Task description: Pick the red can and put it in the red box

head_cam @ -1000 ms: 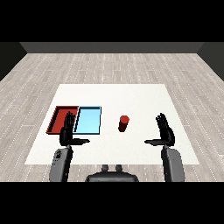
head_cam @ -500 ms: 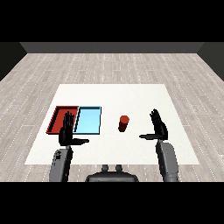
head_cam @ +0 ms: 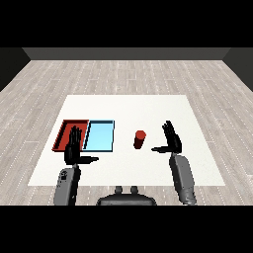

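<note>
Two black hands rise over our white table [head_cam: 148, 106], fingers straight and spread. Our right hand [head_cam: 171, 139] stands near the upright red can [head_cam: 140, 139], apart from it. Our left hand [head_cam: 74, 147] overlaps the red tray [head_cam: 64, 133], which lies beside the light blue tray [head_cam: 100, 136].

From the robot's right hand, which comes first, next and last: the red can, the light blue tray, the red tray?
Measured from the right hand in the head view:
1. Red can, just to its left, not touched.
2. Light blue tray, beyond the can.
3. Red tray, farthest left, partly behind the left hand.
</note>
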